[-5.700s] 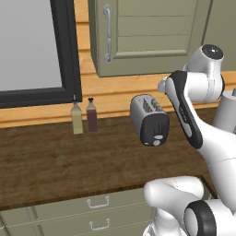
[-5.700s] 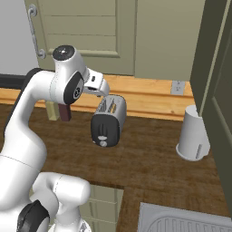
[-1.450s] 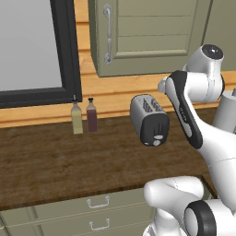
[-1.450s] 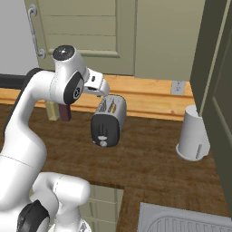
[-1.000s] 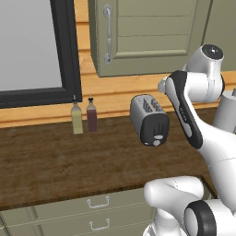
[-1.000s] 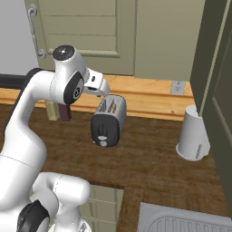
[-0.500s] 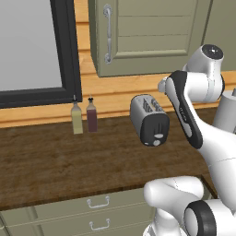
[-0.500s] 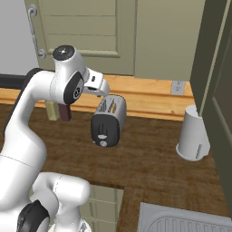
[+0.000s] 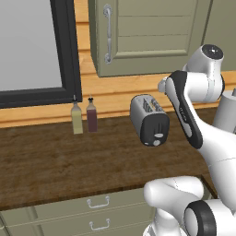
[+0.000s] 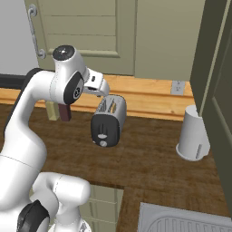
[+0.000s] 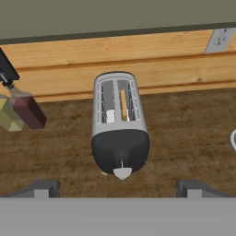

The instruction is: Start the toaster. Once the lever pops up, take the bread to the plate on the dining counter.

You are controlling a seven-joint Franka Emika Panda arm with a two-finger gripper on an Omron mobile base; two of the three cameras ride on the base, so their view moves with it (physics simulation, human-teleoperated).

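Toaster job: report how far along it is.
Done: lever pressed, toaster started. The bread sits in the right slot of the toaster, lever slowly rising. In hand: the open pincer hovers empty above the toaster's black end. Left: wait for the pop-up, carry the bread to the plate.

The white arm rises from the base, bends at a dark elbow joint and reaches forward with the wrist tipped downward; the gripper (image 11: 118,188) looks down along its axis, jaws spread wide, apparently holding nothing; its fingertips (image 11: 42,188) stand well apart.
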